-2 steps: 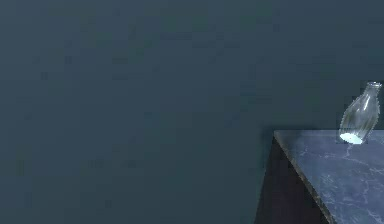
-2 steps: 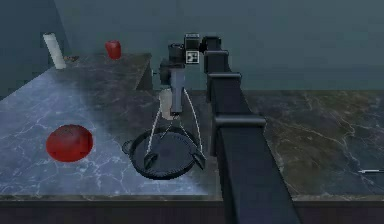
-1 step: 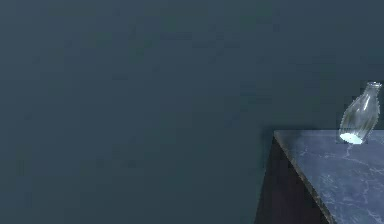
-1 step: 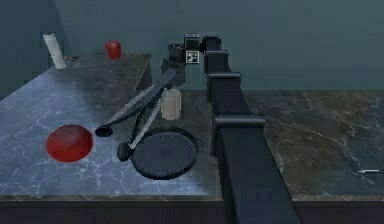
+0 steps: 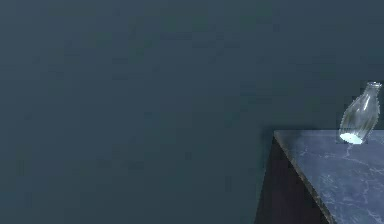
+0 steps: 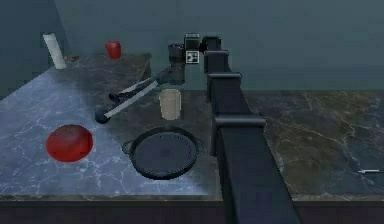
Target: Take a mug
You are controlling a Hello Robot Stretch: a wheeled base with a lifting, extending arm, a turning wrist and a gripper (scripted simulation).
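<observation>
Two cup-like things stand on the marbled counter (image 6: 40,110) in the arm side view, and which of them is the mug cannot be told. One is a beige cup (image 6: 171,103), upright near the middle of the counter and just left of the arm (image 6: 235,130). The other is a small red cup (image 6: 113,48), farther out near the back wall.

The gripper (image 6: 177,55) sits at the arm's far end, above and beyond the beige cup. Its fingers reach down and left over the counter, with nothing between them.

The gripper's fingers slant just left of the beige cup. A round dark pan (image 6: 162,152) lies on the near side of the cup, hard against the arm. A red bowl (image 6: 70,142) lies well to the pan's left. A tall white cylinder (image 6: 52,50) stands at the far left corner.

In the forward view a glass bottle (image 5: 362,112) stands on the counter's corner at the right edge, before a plain dark wall (image 5: 150,90).
</observation>
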